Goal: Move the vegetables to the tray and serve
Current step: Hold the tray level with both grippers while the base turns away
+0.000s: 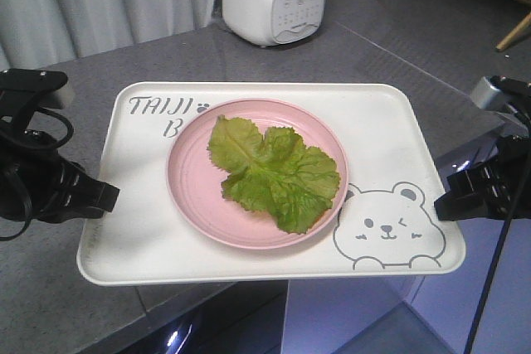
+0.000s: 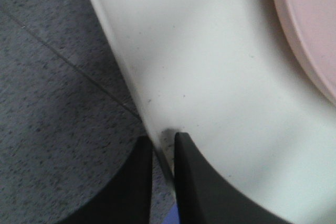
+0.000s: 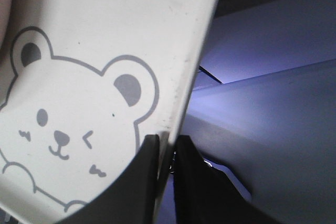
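Both short rims of the tray are pinched tight: left pincer one end, right pincer opposite, long axis between.

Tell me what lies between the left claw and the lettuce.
Front view: bare floor of the cream tray beside the left claw, then the pink plate up to the lettuce.

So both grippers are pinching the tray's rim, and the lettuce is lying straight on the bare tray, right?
Not quite: the front view shows the lettuce lying on a pink plate that sits on the tray. The left gripper and right gripper do pinch the tray's rim.
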Robot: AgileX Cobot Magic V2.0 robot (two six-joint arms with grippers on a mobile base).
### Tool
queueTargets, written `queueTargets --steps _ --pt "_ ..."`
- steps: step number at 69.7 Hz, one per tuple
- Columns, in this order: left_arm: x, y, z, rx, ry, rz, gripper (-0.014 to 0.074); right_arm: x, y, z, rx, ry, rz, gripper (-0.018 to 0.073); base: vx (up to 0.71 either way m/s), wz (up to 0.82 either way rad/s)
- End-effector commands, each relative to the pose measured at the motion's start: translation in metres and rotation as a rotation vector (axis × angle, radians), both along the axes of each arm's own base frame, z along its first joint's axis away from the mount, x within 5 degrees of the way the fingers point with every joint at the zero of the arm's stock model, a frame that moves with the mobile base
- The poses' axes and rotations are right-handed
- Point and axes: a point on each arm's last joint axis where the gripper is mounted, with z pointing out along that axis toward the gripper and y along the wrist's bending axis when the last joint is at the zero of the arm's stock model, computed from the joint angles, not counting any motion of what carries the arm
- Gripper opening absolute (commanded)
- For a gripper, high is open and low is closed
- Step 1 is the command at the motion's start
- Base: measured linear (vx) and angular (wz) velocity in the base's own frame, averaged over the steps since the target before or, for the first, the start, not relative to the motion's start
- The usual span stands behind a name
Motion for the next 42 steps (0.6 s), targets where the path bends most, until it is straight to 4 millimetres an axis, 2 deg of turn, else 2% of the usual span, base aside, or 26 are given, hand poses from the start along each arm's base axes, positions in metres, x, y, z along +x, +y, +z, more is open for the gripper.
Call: queueTargets --steps 1,42 --pt "-0.0023 -0.0077 0.0193 -0.084 -0.097 -0.031 -0.0006 -0.0062 0.0129 0.0201 0.097 -0.062 0.062 -0.0003 -0.01 -0.42" --pt "-0.0023 -0.0077 0.0193 -0.084 -0.097 -0.031 -0.0006 -0.0062 0.0129 0.0201 0.097 -0.062 0.062 -0.0003 -0.01 -0.4"
